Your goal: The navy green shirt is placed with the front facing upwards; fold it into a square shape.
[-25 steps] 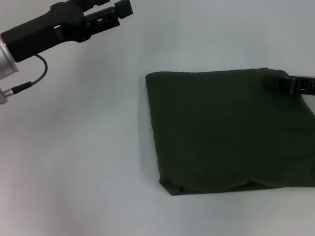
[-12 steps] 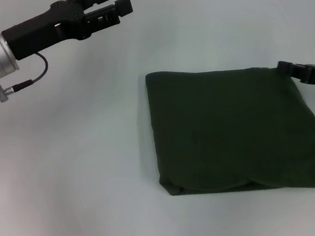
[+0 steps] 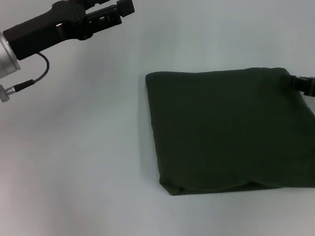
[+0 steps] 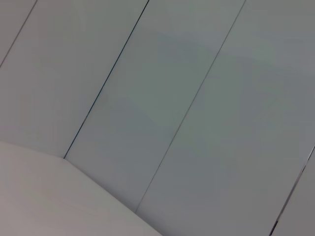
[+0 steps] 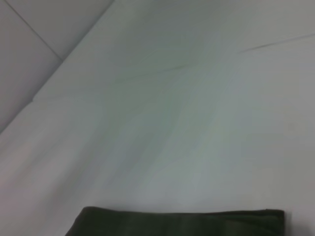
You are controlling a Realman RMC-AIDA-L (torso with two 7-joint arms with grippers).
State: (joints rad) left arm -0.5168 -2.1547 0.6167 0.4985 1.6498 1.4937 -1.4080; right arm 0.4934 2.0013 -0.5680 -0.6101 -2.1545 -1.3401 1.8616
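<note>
From my head camera, the navy green shirt [image 3: 237, 132] lies folded into a roughly square bundle on the white table [image 3: 85, 161], over on the right side of my workspace and running off the right edge of the view. Only plain green cloth faces up. The bundle sits slightly rotated, its long axis running across the view from left to right, with its near edge slanting and a rounded fold showing along the near left corner. My right gripper [image 3: 313, 85] comes in from the right edge at the shirt's far right corner, just beside or touching the cloth; I cannot tell which, but its fingers are nearly closed. My right wrist camera catches only a strip of the shirt's edge [image 5: 182, 223] against bare table. My left gripper [image 3: 114, 4] is raised well apart from the shirt at far left, its fingers wide open and holding nothing.
</note>
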